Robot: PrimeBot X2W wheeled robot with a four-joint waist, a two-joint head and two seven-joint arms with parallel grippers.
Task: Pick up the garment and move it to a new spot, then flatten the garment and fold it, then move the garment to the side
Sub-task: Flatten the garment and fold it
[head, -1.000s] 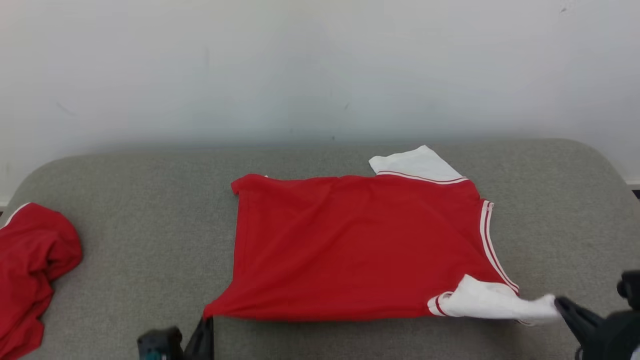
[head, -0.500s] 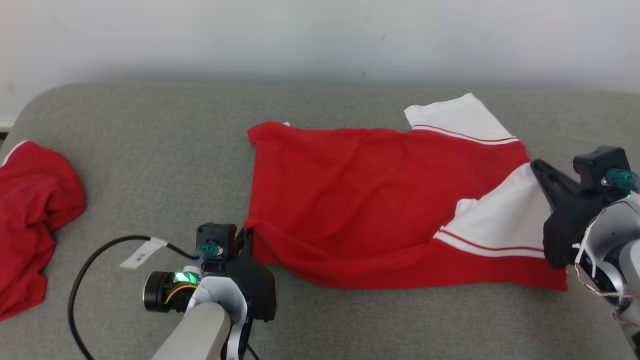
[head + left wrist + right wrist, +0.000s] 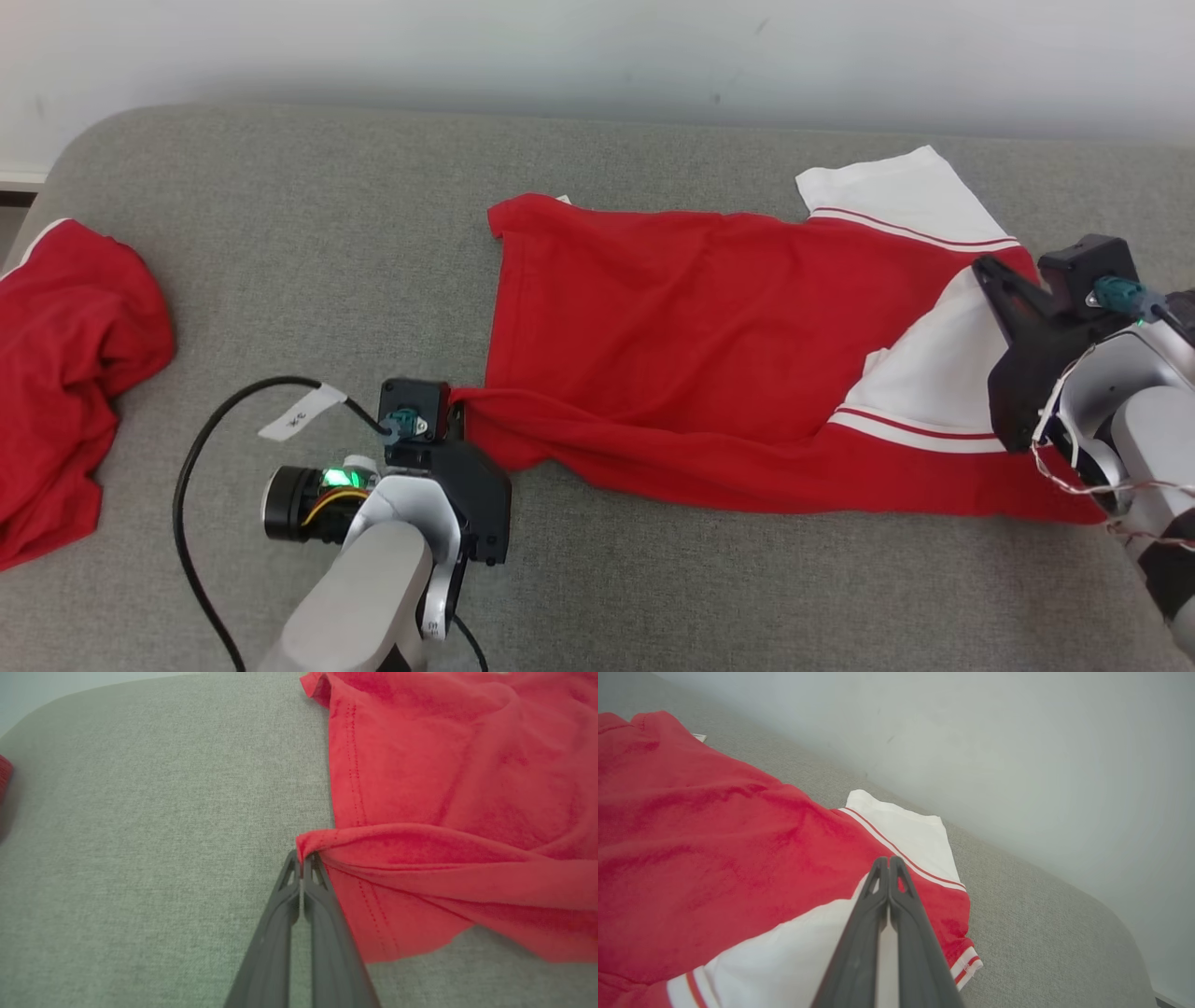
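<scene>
The garment (image 3: 709,336) is a red shirt with white, red-striped sleeves, spread on the grey padded surface (image 3: 308,233). My left gripper (image 3: 455,411) is shut on its near left hem corner, and the pinched red fabric bunches at the fingertips of the left gripper (image 3: 302,857). My right gripper (image 3: 980,266) is shut on the near white sleeve (image 3: 934,373), which is pulled up and over the red body. In the right wrist view the right gripper (image 3: 888,861) is closed, with white sleeve cloth (image 3: 784,956) beneath the fingers. The far sleeve (image 3: 887,196) lies flat.
A second red garment (image 3: 65,373) lies crumpled at the left edge of the surface. A pale wall (image 3: 597,47) runs along the far side. My left wrist's black cable (image 3: 201,439) loops over bare grey padding between the two garments.
The head camera has tilted down and both arms have come into view. The garment's near edge has been lifted and carried away from me, turning the near sleeve over the red body.
</scene>
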